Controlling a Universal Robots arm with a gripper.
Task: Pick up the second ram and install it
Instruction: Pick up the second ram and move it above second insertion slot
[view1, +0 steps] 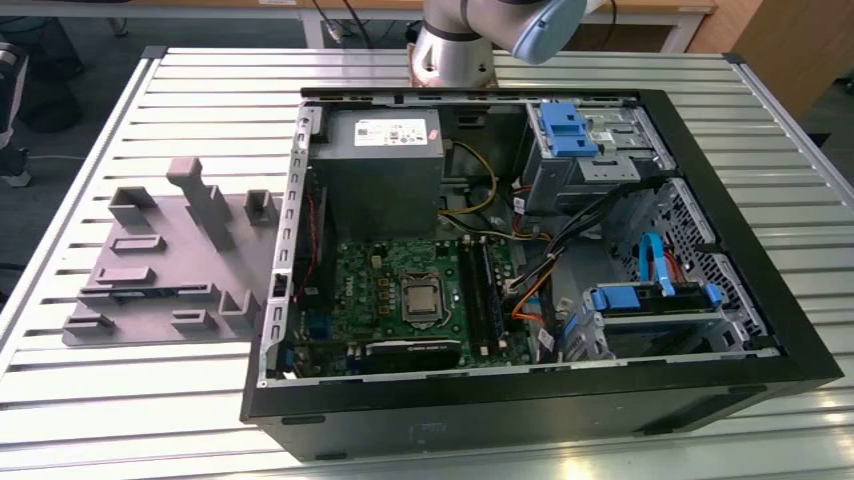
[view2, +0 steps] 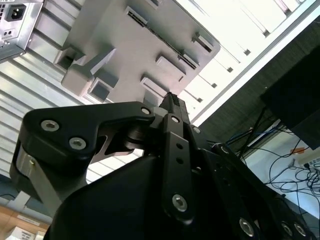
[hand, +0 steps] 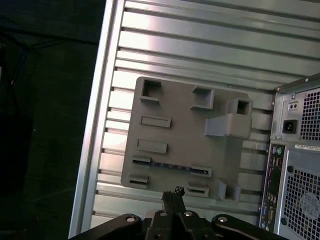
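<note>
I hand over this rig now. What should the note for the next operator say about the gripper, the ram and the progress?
Gripper: fingers shut, holding nothing, hovering over the grey tray that lies beside the open computer case.
Second ram: it seems to be the thin stick standing on edge in a slot of the tray, not gripped.
Done: no part of the pick-up shows yet.
Left: both the pick-up and the install into the case.

second ram (hand: 170, 165) — only edge visible
</note>
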